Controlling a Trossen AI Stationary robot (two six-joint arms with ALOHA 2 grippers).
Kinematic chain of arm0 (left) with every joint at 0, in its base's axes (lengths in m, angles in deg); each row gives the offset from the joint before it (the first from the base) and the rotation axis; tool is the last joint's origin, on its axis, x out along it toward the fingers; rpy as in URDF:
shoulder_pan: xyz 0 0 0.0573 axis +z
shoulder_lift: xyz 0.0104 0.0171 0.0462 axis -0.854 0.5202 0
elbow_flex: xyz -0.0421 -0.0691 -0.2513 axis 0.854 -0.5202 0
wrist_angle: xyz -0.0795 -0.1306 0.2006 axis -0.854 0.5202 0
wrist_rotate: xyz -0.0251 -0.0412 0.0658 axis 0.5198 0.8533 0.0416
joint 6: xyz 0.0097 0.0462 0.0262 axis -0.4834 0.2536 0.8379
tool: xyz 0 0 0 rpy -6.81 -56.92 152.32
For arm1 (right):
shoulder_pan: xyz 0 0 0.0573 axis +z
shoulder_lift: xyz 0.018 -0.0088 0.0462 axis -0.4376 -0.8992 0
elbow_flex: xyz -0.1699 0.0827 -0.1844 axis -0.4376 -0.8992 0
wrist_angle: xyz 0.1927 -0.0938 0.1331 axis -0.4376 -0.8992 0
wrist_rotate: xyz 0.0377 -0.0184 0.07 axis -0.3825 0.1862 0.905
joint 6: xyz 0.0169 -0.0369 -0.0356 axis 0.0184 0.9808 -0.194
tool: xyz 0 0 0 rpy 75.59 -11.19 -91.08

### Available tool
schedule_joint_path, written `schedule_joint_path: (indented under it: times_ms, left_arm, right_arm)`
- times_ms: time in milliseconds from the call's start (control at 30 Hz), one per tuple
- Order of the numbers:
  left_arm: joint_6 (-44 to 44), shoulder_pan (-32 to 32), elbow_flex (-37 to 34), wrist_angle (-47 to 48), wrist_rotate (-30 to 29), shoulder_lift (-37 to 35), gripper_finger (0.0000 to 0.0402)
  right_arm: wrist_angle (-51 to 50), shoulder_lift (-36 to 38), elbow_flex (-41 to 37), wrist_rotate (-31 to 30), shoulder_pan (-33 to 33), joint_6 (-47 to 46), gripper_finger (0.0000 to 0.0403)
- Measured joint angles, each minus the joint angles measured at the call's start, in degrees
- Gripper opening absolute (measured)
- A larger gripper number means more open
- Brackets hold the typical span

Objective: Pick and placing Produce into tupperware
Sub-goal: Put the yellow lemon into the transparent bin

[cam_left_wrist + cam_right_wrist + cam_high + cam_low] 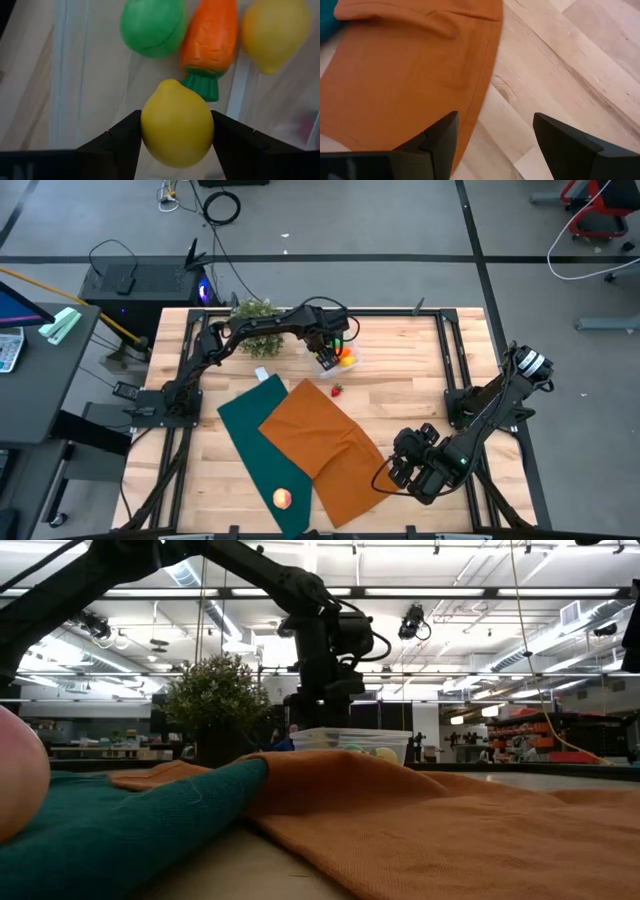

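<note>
pale wood desk, grey workshop floor beyond. left gripper clamps a lemon over the tupperware, contents half-hidden. right gripper parted, empty.

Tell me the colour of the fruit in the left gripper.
Yellow: a lemon held in the left gripper, clearest in the left wrist view.

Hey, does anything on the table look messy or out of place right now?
Yes. The orange cloth lies crooked and rumpled, overlapping the green cloth. A peach-coloured fruit sits alone on the green cloth, and a small red piece lies on bare wood, both outside the tupperware.
</note>
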Motion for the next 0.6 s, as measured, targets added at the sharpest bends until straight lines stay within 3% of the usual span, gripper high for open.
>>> schedule_joint_path:
  times_ms: [300, 600]
  left_arm:
    - [0.1, 0.0, 0.0, 0.0, -0.1, 0.0, 0.0231]
    - [0.0, 0.9, 0.0, 0.0, -2.6, 0.0, 0.0215]
  right_arm:
    - [0.0, 0.0, 0.0, 0.0, 0.0, 0.0, 0.0224]
    - [0.0, 0.0, 0.0, 0.0, 0.0, 0.0, 0.0224]
